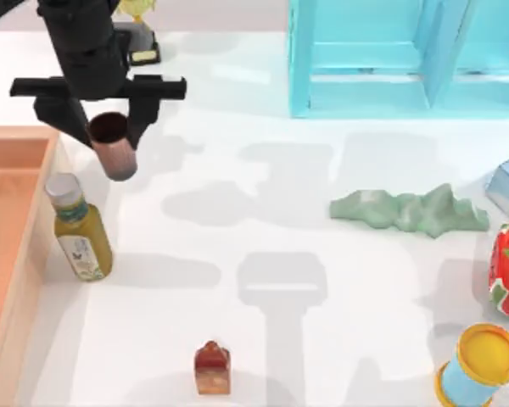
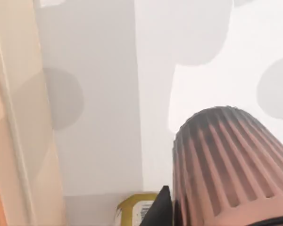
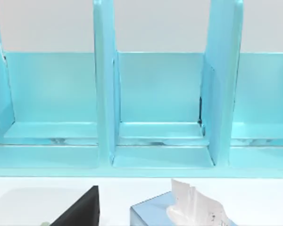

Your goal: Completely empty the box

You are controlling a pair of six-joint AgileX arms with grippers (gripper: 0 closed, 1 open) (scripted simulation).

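1. The left gripper (image 1: 110, 127) hangs over the white table (image 1: 263, 339) at its far-left part, just to the right of the box (image 1: 17, 254); its two black fingers (image 1: 144, 114) pinch a ribbed, reddish-brown cup (image 1: 113, 146) between them.
2. The cup is tilted, its dark mouth up toward the gripper and its base lower down; the left wrist view shows its tapered wall with close vertical ridges (image 2: 231, 165).
3. The box lies at the table's left edge, to the left of the fingers and apart from them. It is a shallow open-top rectangle with a peach-orange flat floor and thin paler walls; its long axis runs from the far side toward the near side of the table. The part of its floor in sight is bare.
4. A bottle (image 1: 78, 229) of yellow-green liquid with a pale cap and a paper label stands just beside the box's right wall, nearer than the cup.
5. A small red-brown carton (image 1: 212, 369) stands near the front edge.
6. The right arm is parked; the right wrist view faces a light-blue shelf unit (image 3: 155, 108) with upright dividers, and I cannot tell the state of its fingers
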